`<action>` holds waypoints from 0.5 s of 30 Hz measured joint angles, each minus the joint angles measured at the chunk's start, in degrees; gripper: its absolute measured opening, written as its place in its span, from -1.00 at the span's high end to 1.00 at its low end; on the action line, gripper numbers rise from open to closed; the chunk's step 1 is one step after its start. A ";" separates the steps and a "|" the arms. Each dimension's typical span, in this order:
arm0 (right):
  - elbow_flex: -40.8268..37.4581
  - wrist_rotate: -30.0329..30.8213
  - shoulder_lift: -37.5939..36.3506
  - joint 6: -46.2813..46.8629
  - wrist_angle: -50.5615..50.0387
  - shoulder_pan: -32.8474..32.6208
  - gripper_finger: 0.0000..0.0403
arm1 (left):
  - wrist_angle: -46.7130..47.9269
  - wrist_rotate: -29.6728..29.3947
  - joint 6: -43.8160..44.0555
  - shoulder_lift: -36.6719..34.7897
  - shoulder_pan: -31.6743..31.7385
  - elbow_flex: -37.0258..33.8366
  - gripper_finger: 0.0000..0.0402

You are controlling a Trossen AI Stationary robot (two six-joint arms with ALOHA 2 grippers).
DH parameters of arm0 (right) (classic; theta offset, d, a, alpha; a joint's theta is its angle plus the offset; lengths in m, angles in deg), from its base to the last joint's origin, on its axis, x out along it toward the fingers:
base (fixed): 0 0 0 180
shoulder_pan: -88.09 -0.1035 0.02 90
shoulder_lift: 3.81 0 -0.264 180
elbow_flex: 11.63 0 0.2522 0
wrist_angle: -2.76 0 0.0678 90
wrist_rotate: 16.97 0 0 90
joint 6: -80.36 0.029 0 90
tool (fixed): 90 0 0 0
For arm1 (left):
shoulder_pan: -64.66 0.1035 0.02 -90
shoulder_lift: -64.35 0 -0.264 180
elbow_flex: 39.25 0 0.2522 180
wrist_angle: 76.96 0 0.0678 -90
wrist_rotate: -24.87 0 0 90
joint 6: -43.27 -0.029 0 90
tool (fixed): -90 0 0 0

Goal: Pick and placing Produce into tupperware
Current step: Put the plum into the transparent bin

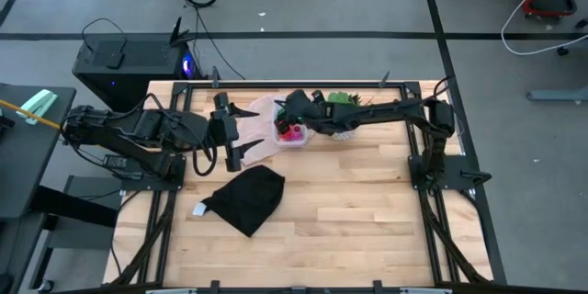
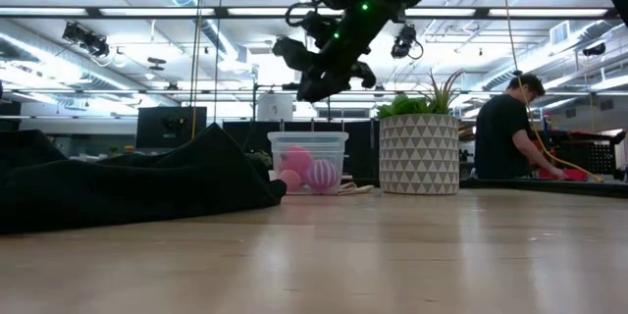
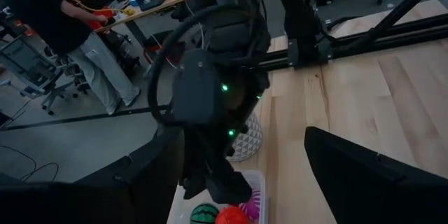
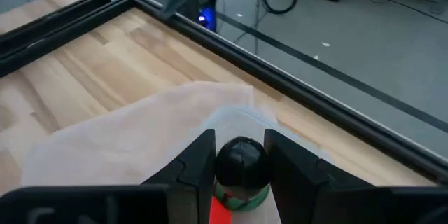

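Overhead lights are glowing over a wooden table (image 1: 349,193). From above, the tub (image 1: 292,133) is sitting toward twelve o'clock, red and pink produce (image 1: 293,131) already showing inside. The right gripper (image 1: 292,110) is hanging just above the tub; the left gripper (image 1: 230,133) is waiting at its nine o'clock, fingers standing apart, holding nothing. A black cloth (image 1: 246,197) is lying at seven o'clock.

At table height, pink and purple pieces (image 2: 312,174) are resting in the tub (image 2: 307,162), a plant pot (image 2: 419,153) just beside it at three o'clock.

Past the left wrist, a green striped ball (image 3: 204,215) and a red piece (image 3: 231,216) are lying in the tub.

Past the right wrist, the fingers are clamping a dark-topped piece (image 4: 241,170) over the tub. I judge most produce is in; this piece is not yet dropped.
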State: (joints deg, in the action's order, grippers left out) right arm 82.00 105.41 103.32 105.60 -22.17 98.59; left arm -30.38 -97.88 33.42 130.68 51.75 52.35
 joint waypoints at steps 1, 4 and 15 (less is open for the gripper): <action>0.03 -0.91 -0.23 -1.10 0.21 0.19 0.40 | -0.03 0.00 0.00 0.00 -0.02 0.00 -0.51; 2.20 -1.64 -0.33 -5.44 -0.14 0.23 0.40 | 0.00 0.00 0.00 0.00 0.00 0.00 -0.51; 16.28 -11.70 -0.09 -19.07 -14.99 8.23 0.40 | -0.07 -0.01 0.02 0.00 0.00 0.02 -0.51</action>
State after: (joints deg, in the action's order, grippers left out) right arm 98.28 93.71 103.24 86.54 -37.16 106.82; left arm -30.45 -97.89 33.44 130.68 51.76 52.38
